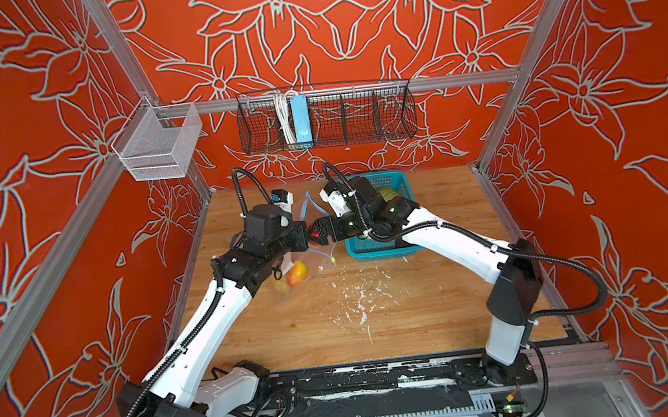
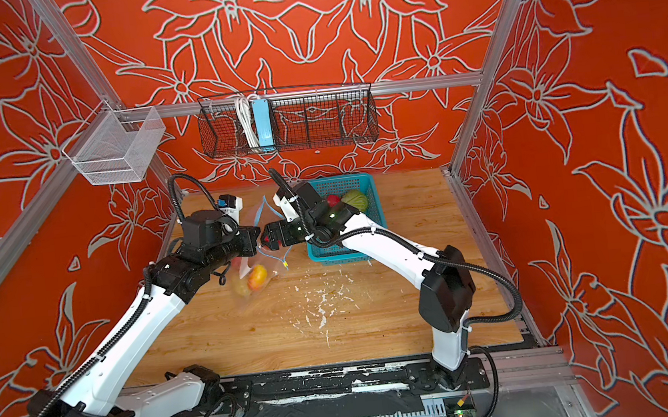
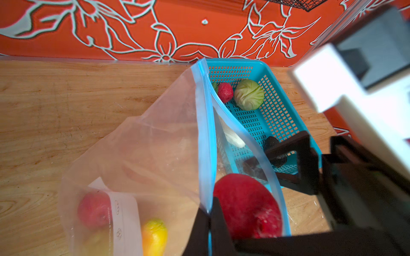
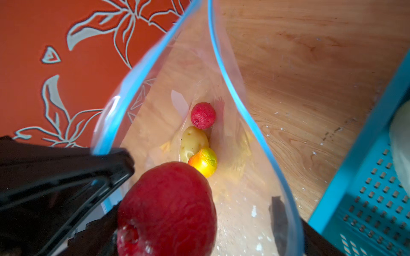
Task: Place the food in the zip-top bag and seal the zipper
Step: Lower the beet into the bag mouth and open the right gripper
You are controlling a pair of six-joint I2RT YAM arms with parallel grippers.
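The clear zip-top bag (image 3: 155,144) hangs with its mouth open, and my left gripper (image 3: 209,212) is shut on its blue zipper (image 3: 205,133) strip. A small yellow tab (image 1: 334,261) dangles at the strip's end. My right gripper (image 4: 195,221) stands open over the mouth. A red berry (image 4: 168,210) lies against one of its fingers, and the other finger (image 4: 277,210) is clear of it. At the bag's bottom lie a second red berry (image 4: 203,115), a yellow potato (image 4: 193,141) and an orange-red fruit (image 4: 204,161). In both top views the two grippers meet above the bag (image 1: 316,257) (image 2: 266,262).
A teal basket (image 3: 277,110) right of the bag holds a green cabbage (image 3: 249,94), a red berry (image 3: 225,92), a pale cucumber (image 3: 233,137) and a black piece (image 3: 271,143). White flecks (image 1: 357,299) dot the wooden table. A black wire rack (image 1: 328,118) hangs on the back rail.
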